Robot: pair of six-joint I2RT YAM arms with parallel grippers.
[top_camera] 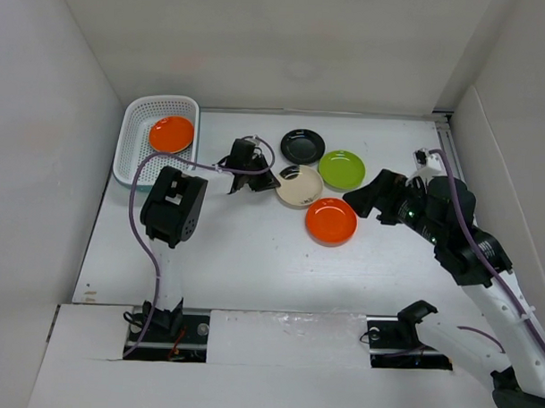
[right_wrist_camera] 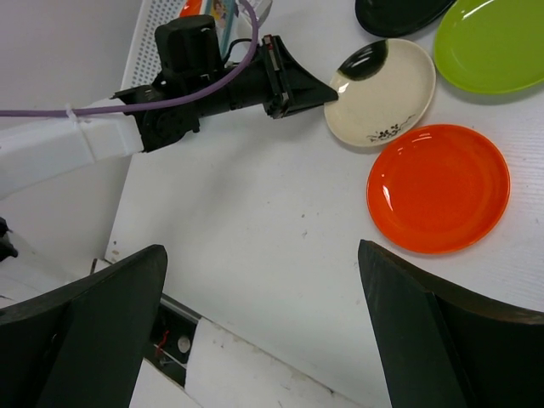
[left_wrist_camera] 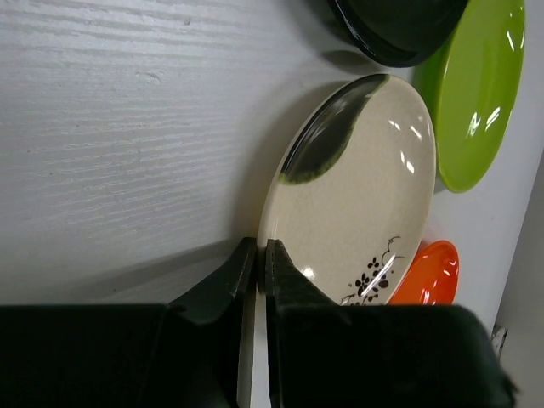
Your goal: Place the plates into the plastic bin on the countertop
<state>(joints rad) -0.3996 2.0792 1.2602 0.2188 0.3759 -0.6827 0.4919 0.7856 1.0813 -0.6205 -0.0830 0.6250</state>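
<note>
My left gripper (top_camera: 271, 181) is shut on the near-left rim of a cream plate (left_wrist_camera: 365, 187) with a black flower mark, which lies on the countertop (top_camera: 235, 252). Around it lie a black plate (top_camera: 302, 146), a lime green plate (top_camera: 342, 169) and an orange plate (top_camera: 331, 220). Another orange plate (top_camera: 171, 133) sits inside the white plastic bin (top_camera: 131, 145) at the far left. My right gripper (right_wrist_camera: 262, 251) hovers open and holds nothing, just right of the orange plate on the counter. The cream plate (right_wrist_camera: 382, 89) appears in the right wrist view with the left fingers (right_wrist_camera: 306, 85) on its edge.
White walls close in the countertop on the left, back and right. The left arm's purple cable (top_camera: 139, 186) loops between the bin and the arm. The arm bases (top_camera: 165, 321) stand at the near edge.
</note>
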